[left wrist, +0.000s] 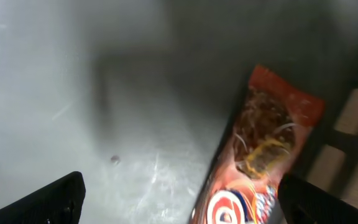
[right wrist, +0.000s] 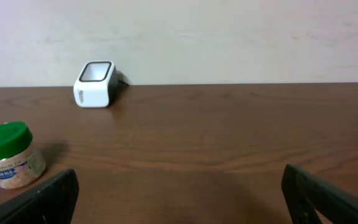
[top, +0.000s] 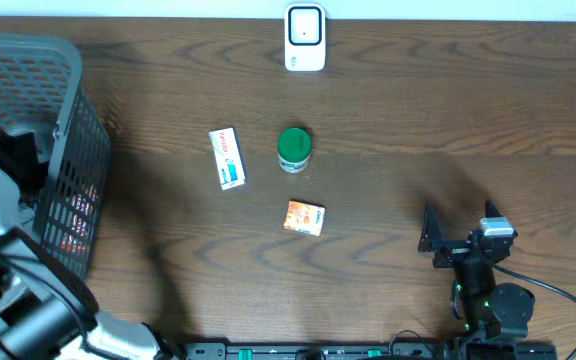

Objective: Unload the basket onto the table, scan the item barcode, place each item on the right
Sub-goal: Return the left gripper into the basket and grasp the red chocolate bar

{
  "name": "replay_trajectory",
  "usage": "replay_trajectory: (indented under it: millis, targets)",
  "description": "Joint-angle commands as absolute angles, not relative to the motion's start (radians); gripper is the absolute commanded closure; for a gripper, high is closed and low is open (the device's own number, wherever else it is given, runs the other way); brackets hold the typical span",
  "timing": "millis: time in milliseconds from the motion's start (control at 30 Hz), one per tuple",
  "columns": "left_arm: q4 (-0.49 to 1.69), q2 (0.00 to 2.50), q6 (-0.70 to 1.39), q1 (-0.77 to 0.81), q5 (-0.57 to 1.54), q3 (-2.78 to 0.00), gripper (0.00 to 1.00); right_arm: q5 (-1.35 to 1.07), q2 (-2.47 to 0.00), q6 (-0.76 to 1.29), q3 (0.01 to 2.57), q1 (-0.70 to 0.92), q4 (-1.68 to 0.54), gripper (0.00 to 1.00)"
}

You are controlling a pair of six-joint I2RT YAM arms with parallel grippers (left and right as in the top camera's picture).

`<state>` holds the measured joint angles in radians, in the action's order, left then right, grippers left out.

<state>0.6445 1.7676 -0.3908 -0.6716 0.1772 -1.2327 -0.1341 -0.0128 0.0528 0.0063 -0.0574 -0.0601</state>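
Two claws stand spread: the left claw (left wrist: 179, 186), down in the basket (top: 76, 150), has the orange packet (left wrist: 260, 143) ahead, off-centre, lengthwise away; the right claw (right wrist: 180, 177) sits well apart.

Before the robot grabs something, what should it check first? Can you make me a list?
1. Left pincer open: ok, its fingers stand wide apart.
2. Left pincer holding something: not ok, it grips nothing.
3. Something to pick up is near: ok, an orange snack packet lies in the basket, closer to the left pincer's right finger.
4. Barcode on the packet showing: cannot tell, the picture is blurry.
5. Scanner ready to reach: ok, it stands upright at the far edge of the table with nothing close in front of it.
6. Right pincer out of the way: ok, open, empty, raised over the near side of the table.
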Motion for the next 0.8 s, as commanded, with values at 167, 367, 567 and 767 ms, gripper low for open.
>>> replay_trajectory:
  millis: [167, 367, 567, 767]
  targets:
    - [0.630, 1.923, -0.418, -0.668, 0.175, -1.223, 0.02, -0.132, -0.010, 0.067, 0.005, -0.051, -0.064, 0.01]
    - [0.612, 1.936, -0.373, -0.668, 0.103, -1.223, 0.01, -0.132, -0.010, 0.066, 0.005, -0.051, -0.064, 0.01]
    - [0.589, 1.919, -0.077, -0.682, -0.171, -1.223, 0.01, -0.132, -0.010, 0.066, 0.005, -0.051, -0.064, 0.01]
    - [0.622, 1.919, 0.155, -0.710, -0.233, -1.223, 0.02, -0.132, -0.010, 0.066, 0.005, -0.051, -0.064, 0.01]
